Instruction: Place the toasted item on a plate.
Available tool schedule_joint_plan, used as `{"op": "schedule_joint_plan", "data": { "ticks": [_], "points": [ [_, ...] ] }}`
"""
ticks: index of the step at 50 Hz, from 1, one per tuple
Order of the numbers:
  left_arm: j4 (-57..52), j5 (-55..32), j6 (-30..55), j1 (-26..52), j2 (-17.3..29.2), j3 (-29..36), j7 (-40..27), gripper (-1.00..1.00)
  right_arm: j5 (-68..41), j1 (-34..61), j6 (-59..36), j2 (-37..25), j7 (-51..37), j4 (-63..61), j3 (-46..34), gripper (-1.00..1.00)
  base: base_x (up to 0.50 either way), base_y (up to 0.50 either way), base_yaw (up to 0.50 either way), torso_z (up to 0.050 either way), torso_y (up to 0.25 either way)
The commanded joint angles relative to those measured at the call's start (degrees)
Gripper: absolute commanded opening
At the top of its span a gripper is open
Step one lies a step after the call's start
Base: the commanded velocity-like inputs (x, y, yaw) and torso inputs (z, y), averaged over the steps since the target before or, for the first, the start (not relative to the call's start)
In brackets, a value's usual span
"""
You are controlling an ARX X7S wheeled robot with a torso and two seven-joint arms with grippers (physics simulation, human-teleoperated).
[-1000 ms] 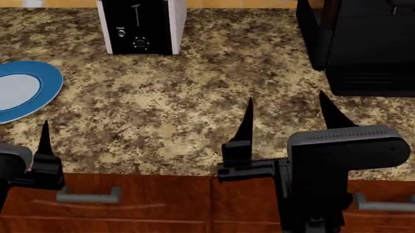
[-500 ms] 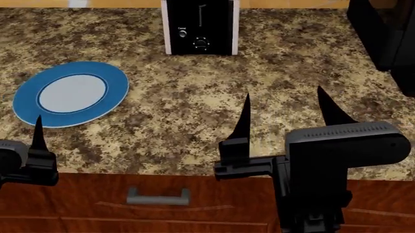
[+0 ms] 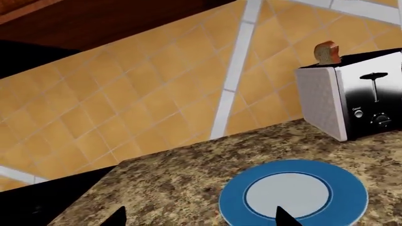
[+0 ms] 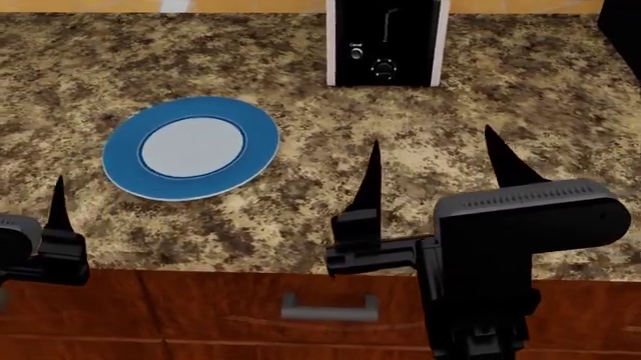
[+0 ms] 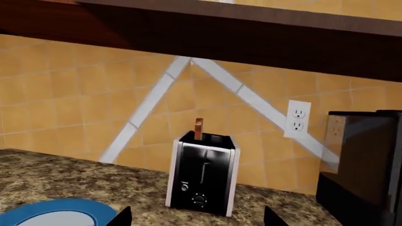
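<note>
The toasted item [image 3: 326,52] stands upright in the slot of a black and silver toaster [image 4: 386,45] at the back of the counter; it also shows edge-on as the toasted item [image 5: 198,129]. The plate [image 4: 255,146], blue-rimmed with a pale centre, lies bare to the toaster's front left, and its rim [image 3: 351,197] shows in the left wrist view. My left gripper [image 3: 201,217] is open and holds nothing, low at the counter's front edge before the plate. My right gripper [image 4: 431,139] is open and holds nothing, over the counter in front of the toaster.
A black appliance [image 5: 364,160] stands right of the toaster, below a wall outlet [image 5: 296,117]. An orange tiled wall backs the granite counter [image 4: 300,217], with dark upper cabinets [image 5: 251,33] overhead. A drawer handle [image 4: 329,307] sits beneath the front edge.
The head view has slid left along the counter: plate and toaster now sit further right in it, and the black appliance has nearly left view. Both grippers keep their pose.
</note>
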State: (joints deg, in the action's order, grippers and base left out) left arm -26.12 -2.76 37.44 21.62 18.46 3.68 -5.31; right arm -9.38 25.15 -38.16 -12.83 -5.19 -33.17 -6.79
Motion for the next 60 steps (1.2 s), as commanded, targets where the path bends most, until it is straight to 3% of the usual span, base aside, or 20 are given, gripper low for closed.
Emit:
{"op": "schedule_joint_plan", "data": {
  "ticks": [1, 29, 60],
  "points": [
    [-1.0, -0.5, 0.8, 0.3, 0.2, -0.4, -0.1, 1.00, -0.5, 0.8, -1.2, -0.4, -0.3, -1.4, -0.4, 1.00, 0.12, 0.25, 0.00, 0.000, 0.000],
    [-2.4, -1.0, 1.1, -0.3, 1.0, -1.3, -0.7, 1.00, -1.2, 2.4, -2.6, -1.1, -1.0, -2.8, -1.4, 1.00, 0.17, 0.21, 0.00, 0.000, 0.000],
    [-6.3, -1.3, 3.8, -1.1, 3.0, -3.0, -1.2, 1.00, -2.8, 3.0, -3.3, -1.3, -1.8, -3.7, -1.4, 1.00, 0.18, 0.01, 0.00, 0.000, 0.000]
  ]
}}
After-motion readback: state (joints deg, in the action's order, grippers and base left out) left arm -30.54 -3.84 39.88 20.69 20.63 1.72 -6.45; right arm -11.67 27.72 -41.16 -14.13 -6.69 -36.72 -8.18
